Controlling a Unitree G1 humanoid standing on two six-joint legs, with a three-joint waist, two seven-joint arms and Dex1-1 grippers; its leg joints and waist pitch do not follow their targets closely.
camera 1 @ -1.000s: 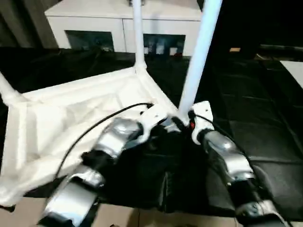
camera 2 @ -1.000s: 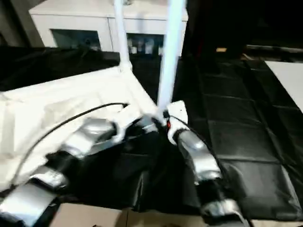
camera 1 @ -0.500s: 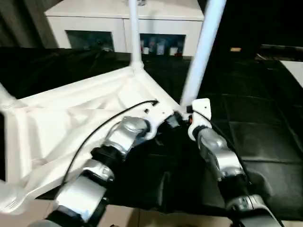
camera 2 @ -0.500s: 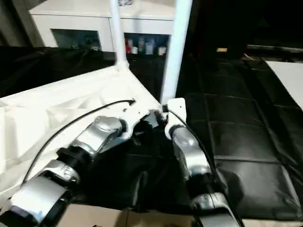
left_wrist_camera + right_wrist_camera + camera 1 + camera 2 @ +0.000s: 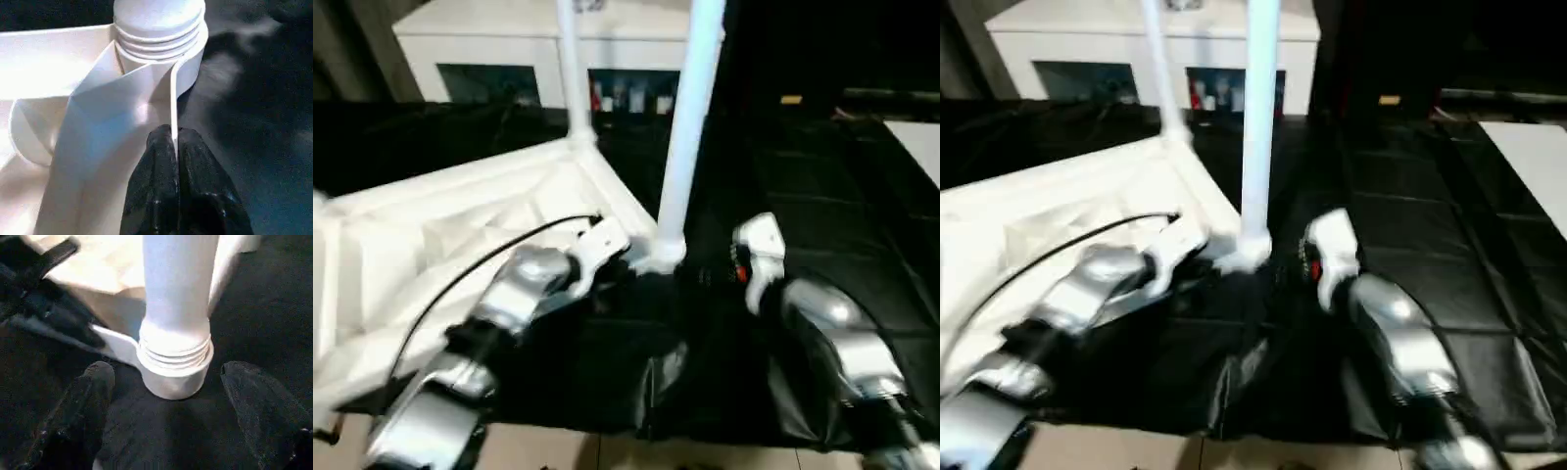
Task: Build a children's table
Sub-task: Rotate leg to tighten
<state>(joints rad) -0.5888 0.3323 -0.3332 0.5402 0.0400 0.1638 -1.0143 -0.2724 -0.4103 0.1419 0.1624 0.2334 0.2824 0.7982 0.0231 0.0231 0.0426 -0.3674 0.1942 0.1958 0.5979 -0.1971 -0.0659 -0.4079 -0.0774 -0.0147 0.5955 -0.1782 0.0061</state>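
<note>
The small white plastic children's table (image 5: 460, 235) lies upside down on the black sheet (image 5: 822, 225) in front of me, its ribbed underside facing up and tilted, with the near right corner toward my arms. From that corner a long round white screw-in leg (image 5: 690, 117) stands upright, its threaded base (image 5: 175, 360) seated in the corner socket (image 5: 161, 44) — a few threads show above the socket rim. A second white leg (image 5: 570, 69) rises from the far corner.

My left claw (image 5: 175, 147) is pinched shut on the thin white edge wall of the table, just beside the socket; the wall runs straight between my two black fingers (image 5: 159, 166). A thin black cable (image 5: 499, 255) arcs over my silver left forearm.

My right claw (image 5: 168, 382) stands wide open and empty — one black finger (image 5: 83, 406) on each side of the leg's base, neither touching it.

At the far side stands a white cabinet (image 5: 538, 49) with glass-fronted compartments, small coloured items inside.
</note>
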